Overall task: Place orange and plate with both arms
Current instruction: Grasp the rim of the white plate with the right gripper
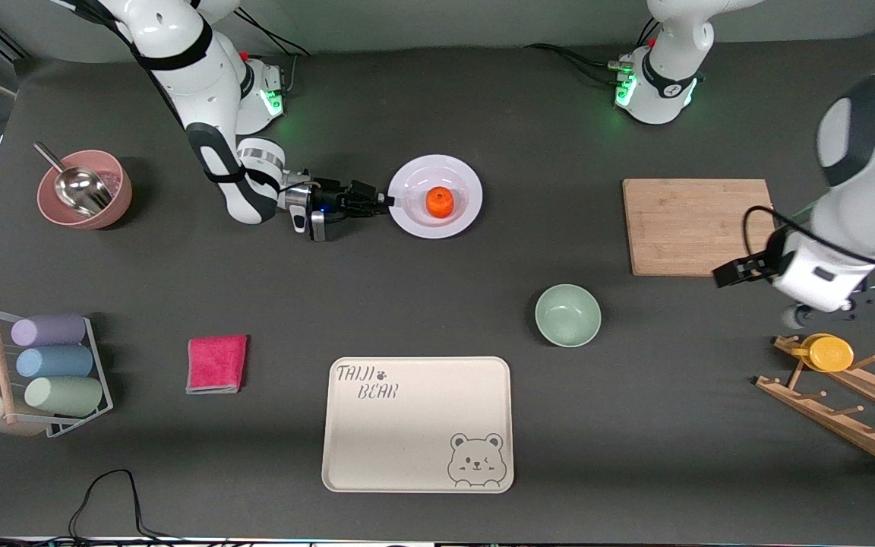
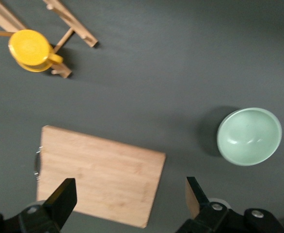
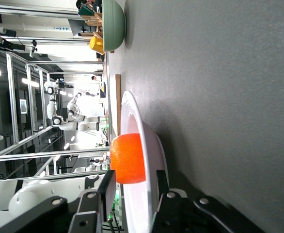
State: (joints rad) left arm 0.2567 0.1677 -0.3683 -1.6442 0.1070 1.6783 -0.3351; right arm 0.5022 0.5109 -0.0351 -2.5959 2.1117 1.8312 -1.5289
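Observation:
The orange (image 1: 439,201) sits in the middle of the white plate (image 1: 462,182), which lies on the table between the two arm bases. My right gripper (image 1: 390,200) is low at the plate's rim on the right arm's side. In the right wrist view its jaws (image 3: 134,182) straddle the plate's rim (image 3: 132,111) with a gap showing on the upper side, so it is open; the orange (image 3: 128,158) is just past the fingertips. My left gripper (image 1: 734,271) hangs open and empty over the corner of the wooden cutting board (image 1: 696,224), fingers spread wide (image 2: 130,204).
A pale green bowl (image 1: 567,314) stands nearer the front camera than the plate. The cream bear tray (image 1: 418,425) is near the front edge. A pink cloth (image 1: 216,363), a pink bowl with a scoop (image 1: 84,190), a rack of cups (image 1: 50,365), and a wooden rack (image 1: 848,410) with a yellow cup (image 1: 829,352) stand around.

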